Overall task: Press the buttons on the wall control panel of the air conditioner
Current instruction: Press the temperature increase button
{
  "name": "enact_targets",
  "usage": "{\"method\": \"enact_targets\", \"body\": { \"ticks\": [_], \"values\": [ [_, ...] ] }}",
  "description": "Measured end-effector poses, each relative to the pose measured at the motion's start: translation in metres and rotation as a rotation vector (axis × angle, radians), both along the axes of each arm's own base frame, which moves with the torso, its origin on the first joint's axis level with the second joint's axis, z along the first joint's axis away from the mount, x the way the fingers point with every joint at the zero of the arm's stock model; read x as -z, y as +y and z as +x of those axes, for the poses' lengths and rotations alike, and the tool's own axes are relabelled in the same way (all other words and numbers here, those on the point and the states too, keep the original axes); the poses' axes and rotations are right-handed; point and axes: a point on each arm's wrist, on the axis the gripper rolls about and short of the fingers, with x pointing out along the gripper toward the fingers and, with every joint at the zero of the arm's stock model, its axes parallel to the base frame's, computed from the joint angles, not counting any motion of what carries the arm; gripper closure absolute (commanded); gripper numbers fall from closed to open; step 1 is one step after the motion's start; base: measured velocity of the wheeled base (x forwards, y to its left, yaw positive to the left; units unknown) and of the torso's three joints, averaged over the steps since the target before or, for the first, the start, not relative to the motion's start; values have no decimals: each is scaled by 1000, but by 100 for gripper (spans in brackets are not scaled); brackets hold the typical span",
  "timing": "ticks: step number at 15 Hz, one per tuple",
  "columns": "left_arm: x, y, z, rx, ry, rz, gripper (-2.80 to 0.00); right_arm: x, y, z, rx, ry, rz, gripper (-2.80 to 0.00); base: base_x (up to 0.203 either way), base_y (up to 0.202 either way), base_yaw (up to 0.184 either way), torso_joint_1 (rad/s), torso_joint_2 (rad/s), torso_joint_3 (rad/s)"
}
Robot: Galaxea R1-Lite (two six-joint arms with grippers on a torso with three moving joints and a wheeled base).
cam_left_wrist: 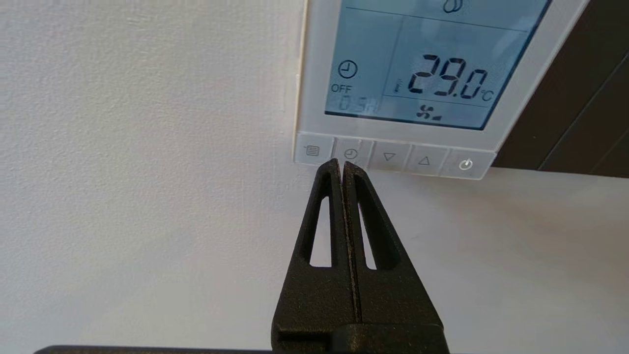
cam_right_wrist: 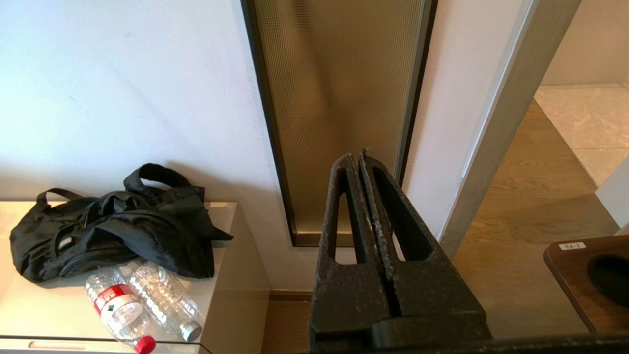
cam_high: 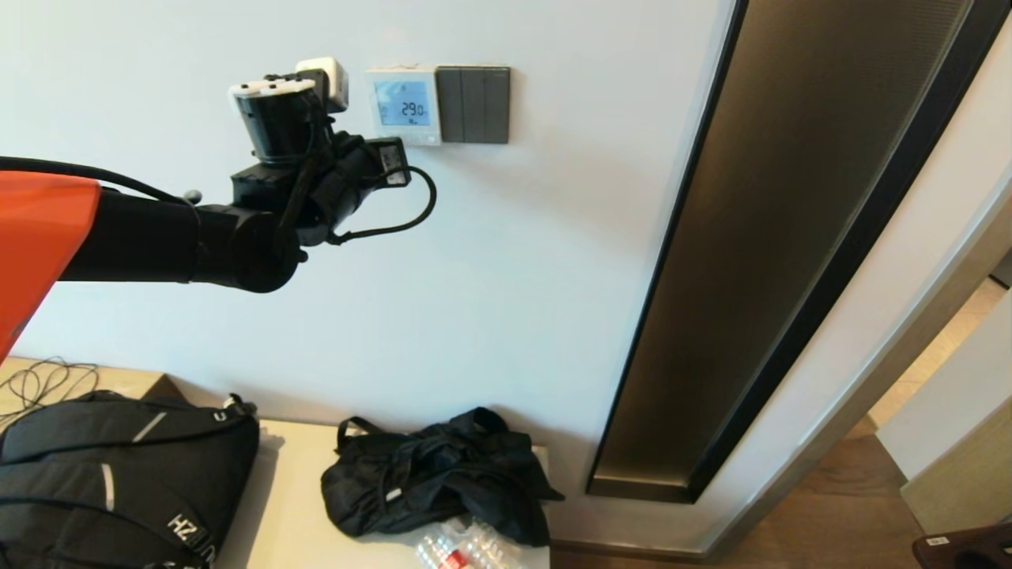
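The white wall control panel [cam_high: 403, 104] hangs on the wall with a lit blue screen reading 29.0. In the left wrist view the panel [cam_left_wrist: 417, 73] shows a row of buttons along its lower edge: menu, clock [cam_left_wrist: 350, 153], down, up and power [cam_left_wrist: 465, 164]. My left gripper [cam_left_wrist: 343, 165] is shut and empty, its tips right at the clock button, touching or nearly touching it. In the head view the left arm [cam_high: 316, 182] reaches up to the panel's lower left corner. My right gripper [cam_right_wrist: 357, 158] is shut and empty, parked low, away from the panel.
A dark grey switch plate [cam_high: 473, 104] adjoins the panel's right side. A tall dark-framed glass strip [cam_high: 791, 237] runs down the wall. Below, a low cabinet [cam_high: 292, 506] holds a black backpack [cam_high: 111, 482], a black bag [cam_high: 435, 474] and plastic bottles [cam_right_wrist: 142, 305].
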Motion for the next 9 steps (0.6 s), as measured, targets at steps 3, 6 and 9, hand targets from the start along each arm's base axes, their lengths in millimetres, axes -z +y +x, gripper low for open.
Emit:
{"method": "enact_targets", "body": {
  "ticks": [3,6,9],
  "values": [
    [-1,-5,0,11,0,1,0,0,0,0,0,0,0,0,0,0,0,0,0,0],
    [-3,-8,1,16,-3,0,0,0,0,0,0,0,0,0,0,0,0,0,0,0],
    [-4,-15,-2,32,-6,-2,0,0,0,0,0,0,0,0,0,0,0,0,0,0]
  ]
}}
